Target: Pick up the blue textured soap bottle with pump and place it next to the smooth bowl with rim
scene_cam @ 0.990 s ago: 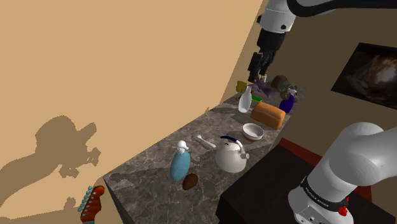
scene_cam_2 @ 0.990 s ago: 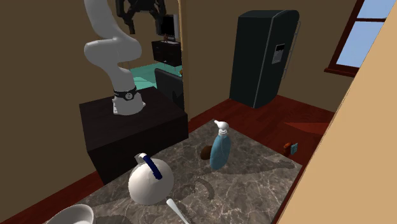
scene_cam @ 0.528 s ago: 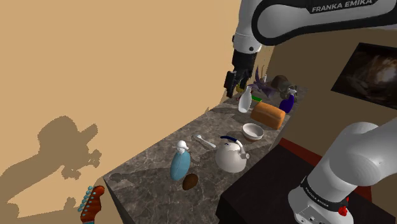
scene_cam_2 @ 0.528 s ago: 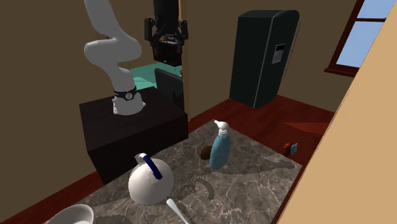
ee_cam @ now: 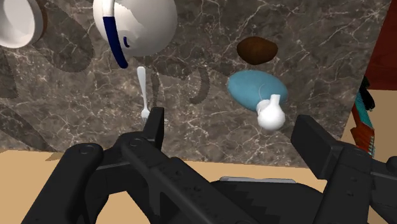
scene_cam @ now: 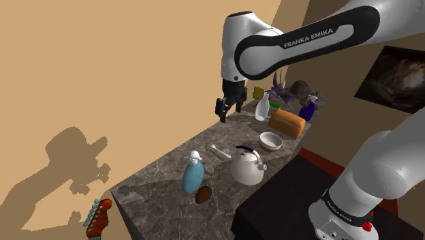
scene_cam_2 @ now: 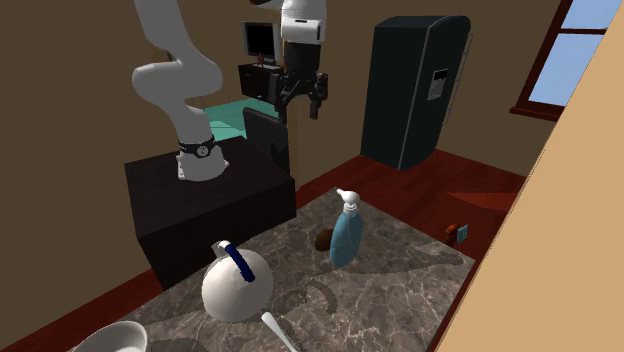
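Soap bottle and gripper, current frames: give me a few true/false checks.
1. The gripper is open, holding nothing. True.
2. The blue soap bottle lies on its side. False: it stands upright on the countertop.
3. The white kettle stands between the blue soap bottle and the bowl. True.
4. The brown object rests on top of the white kettle. False: it lies on the countertop beside the blue soap bottle.

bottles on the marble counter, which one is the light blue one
The light blue soap bottle with a white pump, beside the brown oval lump. The whitish bottle and the dark blue bottle stand farther off by the brown loaf.
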Available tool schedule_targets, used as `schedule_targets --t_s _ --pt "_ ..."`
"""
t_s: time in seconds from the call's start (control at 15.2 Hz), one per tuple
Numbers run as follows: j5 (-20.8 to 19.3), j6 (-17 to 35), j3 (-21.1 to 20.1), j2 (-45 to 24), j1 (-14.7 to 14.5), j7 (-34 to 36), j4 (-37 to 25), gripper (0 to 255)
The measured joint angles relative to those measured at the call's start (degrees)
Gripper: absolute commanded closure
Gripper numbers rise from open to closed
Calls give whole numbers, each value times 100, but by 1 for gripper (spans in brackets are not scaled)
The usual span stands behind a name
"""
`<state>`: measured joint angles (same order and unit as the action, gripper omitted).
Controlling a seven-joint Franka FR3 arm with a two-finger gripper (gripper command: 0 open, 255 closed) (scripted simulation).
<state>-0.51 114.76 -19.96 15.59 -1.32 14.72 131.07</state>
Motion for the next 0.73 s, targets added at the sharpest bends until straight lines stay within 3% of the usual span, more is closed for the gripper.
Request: schedule_targets --t_s 0.33,0.73 --pt "-468 419 -332 -1150 -6 744 -446 0" --pt "-1182 674 -472 -2544 -216 1655 -1151 0"
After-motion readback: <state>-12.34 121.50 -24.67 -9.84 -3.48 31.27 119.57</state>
